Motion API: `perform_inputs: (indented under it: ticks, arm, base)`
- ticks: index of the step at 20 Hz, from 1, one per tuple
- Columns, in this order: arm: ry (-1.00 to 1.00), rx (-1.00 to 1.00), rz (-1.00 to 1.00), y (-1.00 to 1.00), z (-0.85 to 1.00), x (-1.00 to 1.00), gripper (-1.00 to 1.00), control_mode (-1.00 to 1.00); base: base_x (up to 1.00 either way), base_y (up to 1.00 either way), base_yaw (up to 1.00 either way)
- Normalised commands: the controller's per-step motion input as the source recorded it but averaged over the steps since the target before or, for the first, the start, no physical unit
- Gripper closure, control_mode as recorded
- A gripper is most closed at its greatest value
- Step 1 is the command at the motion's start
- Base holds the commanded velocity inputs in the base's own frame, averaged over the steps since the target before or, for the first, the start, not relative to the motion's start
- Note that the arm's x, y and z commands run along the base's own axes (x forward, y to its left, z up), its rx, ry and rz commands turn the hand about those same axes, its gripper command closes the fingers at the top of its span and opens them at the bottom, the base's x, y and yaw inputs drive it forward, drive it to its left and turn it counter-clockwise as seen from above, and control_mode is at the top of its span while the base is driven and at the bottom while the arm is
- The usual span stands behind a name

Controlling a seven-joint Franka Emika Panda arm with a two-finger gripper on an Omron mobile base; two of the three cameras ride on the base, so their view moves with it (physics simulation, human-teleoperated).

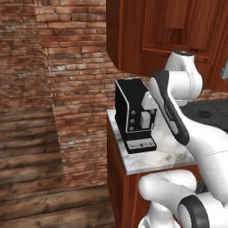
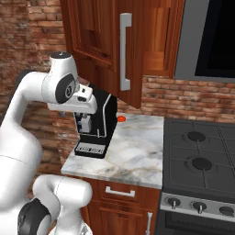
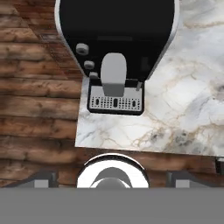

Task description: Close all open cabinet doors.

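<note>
cabinet door [image 2: 114, 46] stands ajar above coffee machine [image 2: 96, 126] on marble counter [image 2: 137, 156]

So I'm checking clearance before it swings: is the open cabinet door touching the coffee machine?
Apart. The right base view shows the cabinet door's bottom edge visually overlapping the top of the coffee machine standing below it.

coffee machine [image 2: 95, 126] under open cabinet door [image 2: 108, 43]; counter [image 2: 137, 156] beside holds small red object.

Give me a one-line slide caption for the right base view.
White arm beside a black coffee machine on the marble counter, under a reddish-brown wooden cabinet door standing ajar.
</note>
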Motion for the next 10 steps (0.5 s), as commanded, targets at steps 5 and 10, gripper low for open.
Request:
perform_inputs:
  ticks: [5,10]
  arm:
    - [-0.46,0.0,-0.08,-0.06,0.06,-0.94,-1.0,-1.0]
    - [-0.45,-0.02,-0.16,0.03,0.48,-0.49,-1.0,-1.0]
  base:
    - [0.0,0.0,0.0]
    - [0.0,0.0,0.0]
